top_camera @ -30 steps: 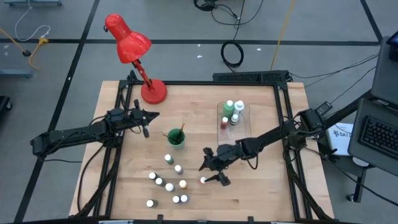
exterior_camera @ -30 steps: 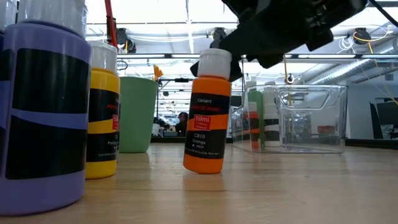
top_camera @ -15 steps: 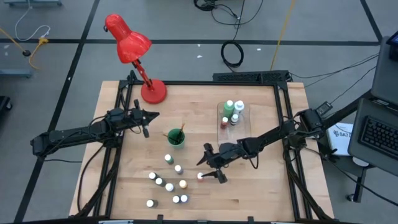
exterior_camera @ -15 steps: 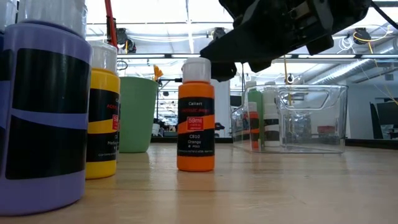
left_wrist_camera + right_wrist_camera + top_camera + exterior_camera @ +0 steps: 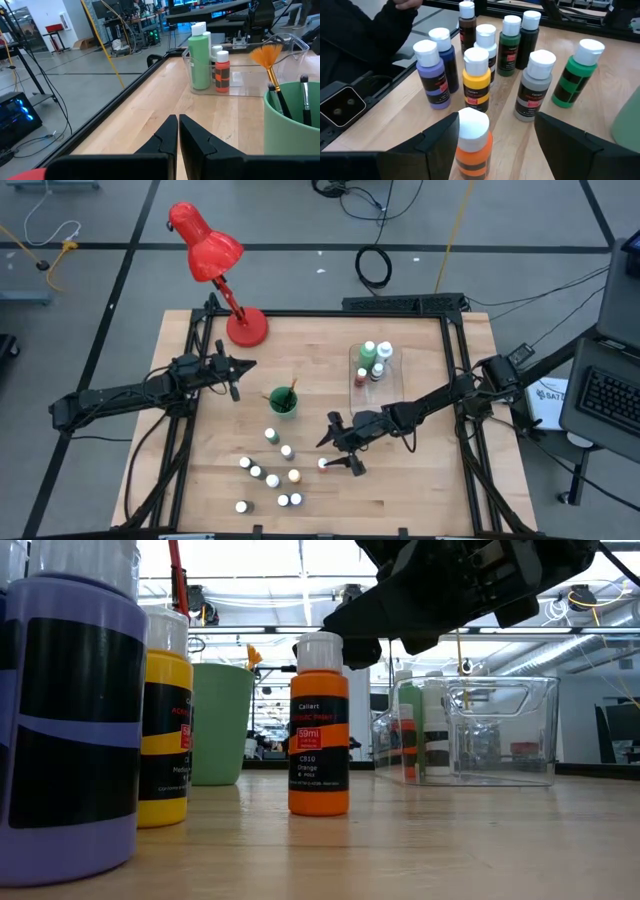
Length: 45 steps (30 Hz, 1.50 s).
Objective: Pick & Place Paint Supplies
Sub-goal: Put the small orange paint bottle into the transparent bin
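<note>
My fingers (image 5: 570, 145) are matt black plastic. Between them stands an orange bottle (image 5: 318, 740), glossy plastic with a smooth white cap and a printed paper label. The table (image 5: 400, 490) is pale, smooth wood grain. The tray (image 5: 480, 730) is clear, shiny plastic; the cup (image 5: 220, 722) is matt green.

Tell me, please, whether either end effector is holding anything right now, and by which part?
Nothing is held. The right end effector is open around the white-capped orange paint bottle, which stands on the table; the left end effector is shut and empty.
</note>
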Motion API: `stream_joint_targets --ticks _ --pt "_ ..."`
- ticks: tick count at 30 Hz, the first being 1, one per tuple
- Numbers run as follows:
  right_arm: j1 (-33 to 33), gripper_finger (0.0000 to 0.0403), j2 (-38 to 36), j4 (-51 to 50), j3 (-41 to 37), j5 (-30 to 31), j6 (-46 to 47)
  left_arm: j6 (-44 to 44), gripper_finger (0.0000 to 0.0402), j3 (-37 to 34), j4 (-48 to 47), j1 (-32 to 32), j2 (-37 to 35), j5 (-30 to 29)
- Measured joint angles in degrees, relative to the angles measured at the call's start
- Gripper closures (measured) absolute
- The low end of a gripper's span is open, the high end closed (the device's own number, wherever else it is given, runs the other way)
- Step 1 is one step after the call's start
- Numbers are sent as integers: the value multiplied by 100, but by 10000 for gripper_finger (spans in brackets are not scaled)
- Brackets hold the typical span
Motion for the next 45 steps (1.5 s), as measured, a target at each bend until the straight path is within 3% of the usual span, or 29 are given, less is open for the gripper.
stream_joint_targets --ticks 7,15,45 --pt "-2 149 0 4 0 40 -22 -11 380 0 0 0 0 0" --pt "-2 149 0 19 1 603 -107 -15 380 0 2 1 0 0" --pt "-2 149 -2 10 1 585 -107 -13 380 0 4 0 -1 0"
